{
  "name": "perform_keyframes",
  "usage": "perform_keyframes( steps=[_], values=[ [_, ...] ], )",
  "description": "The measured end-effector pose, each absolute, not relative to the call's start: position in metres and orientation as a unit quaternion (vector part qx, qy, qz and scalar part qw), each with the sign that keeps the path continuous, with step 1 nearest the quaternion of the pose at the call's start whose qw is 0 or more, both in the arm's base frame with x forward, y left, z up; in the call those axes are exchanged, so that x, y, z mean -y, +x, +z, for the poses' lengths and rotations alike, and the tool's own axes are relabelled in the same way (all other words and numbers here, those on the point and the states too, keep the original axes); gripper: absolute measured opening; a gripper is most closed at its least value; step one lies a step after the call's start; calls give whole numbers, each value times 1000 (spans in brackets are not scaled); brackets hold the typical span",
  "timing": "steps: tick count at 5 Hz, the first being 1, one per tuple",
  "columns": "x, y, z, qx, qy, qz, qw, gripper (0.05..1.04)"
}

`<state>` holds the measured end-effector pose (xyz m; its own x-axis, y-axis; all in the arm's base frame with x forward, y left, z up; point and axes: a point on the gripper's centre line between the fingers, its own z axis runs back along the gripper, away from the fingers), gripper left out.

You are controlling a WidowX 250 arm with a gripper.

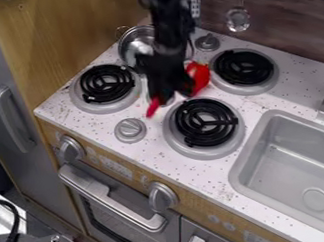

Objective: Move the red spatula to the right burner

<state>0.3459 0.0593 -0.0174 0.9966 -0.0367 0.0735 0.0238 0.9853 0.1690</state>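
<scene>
My gripper (169, 94), one, black: over the stove; how far open, I cannot tell, nor whether it grips. Spatula (199, 76), one, red: behind me, both ends showing, between burners. Black spiral coils, three visible. Pot (134, 44), one, round, shiny metal. Worktop (224, 193): white, speckled. Sink (293, 161), one, grey, round-cornered.

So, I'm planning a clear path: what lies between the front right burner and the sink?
Bare speckled counter separates burner from sink in the camera view.

a grey sink (287, 171), probably a metal pot (134, 43)
</scene>
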Motion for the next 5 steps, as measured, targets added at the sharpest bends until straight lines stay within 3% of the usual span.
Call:
perform_keyframes(
  steps=[2, 4, 5],
  values=[
    [-34, 345, -48, -12, 79, -30, 996, 146],
    [-27, 339, -50, -25, 77, -36, 996, 193],
    [-25, 334, -50, -40, 77, -28, 996, 430]
  ],
)
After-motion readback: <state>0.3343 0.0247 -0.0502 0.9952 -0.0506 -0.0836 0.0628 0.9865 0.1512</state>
